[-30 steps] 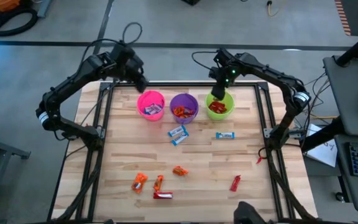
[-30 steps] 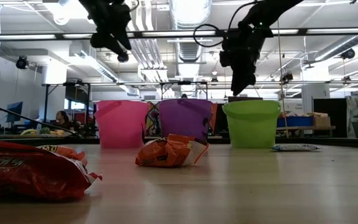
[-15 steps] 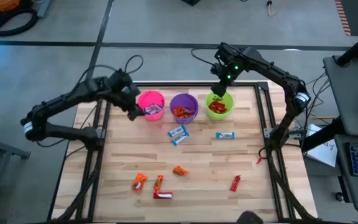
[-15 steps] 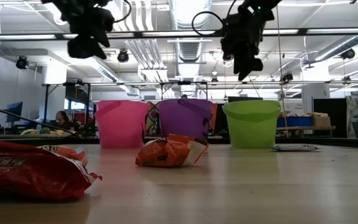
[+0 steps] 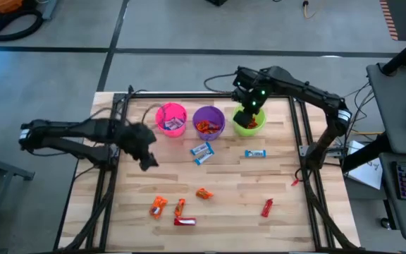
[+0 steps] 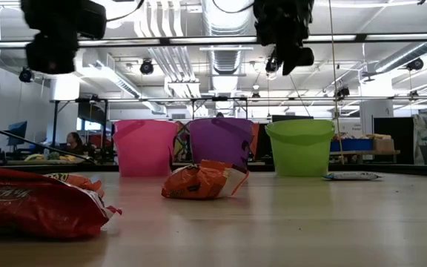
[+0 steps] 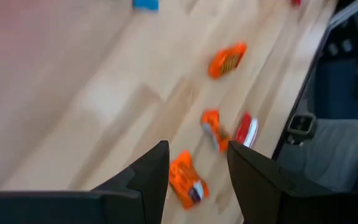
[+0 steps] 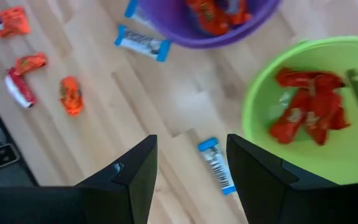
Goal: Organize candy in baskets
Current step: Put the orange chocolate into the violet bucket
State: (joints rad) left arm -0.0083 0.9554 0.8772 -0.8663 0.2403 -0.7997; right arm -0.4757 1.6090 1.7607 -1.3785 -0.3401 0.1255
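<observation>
Three round plastic baskets, crinkly candy

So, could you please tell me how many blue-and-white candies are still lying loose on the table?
3. Two lie together just in front of the purple basket, at and; the third lies in front of the green basket. None seems hidden.

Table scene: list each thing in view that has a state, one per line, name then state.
Pink bucket: upright, holds blue-and-white candy.
Purple bucket: upright, holds orange candy.
Green bucket: upright, holds red candy.
Blue-and-white candies: three loose on the table.
Orange candies: three loose on the table.
Red candies: two loose on the table.
Left hand: open, empty, above the table.
Right hand: open, empty, above the green bucket.
</observation>
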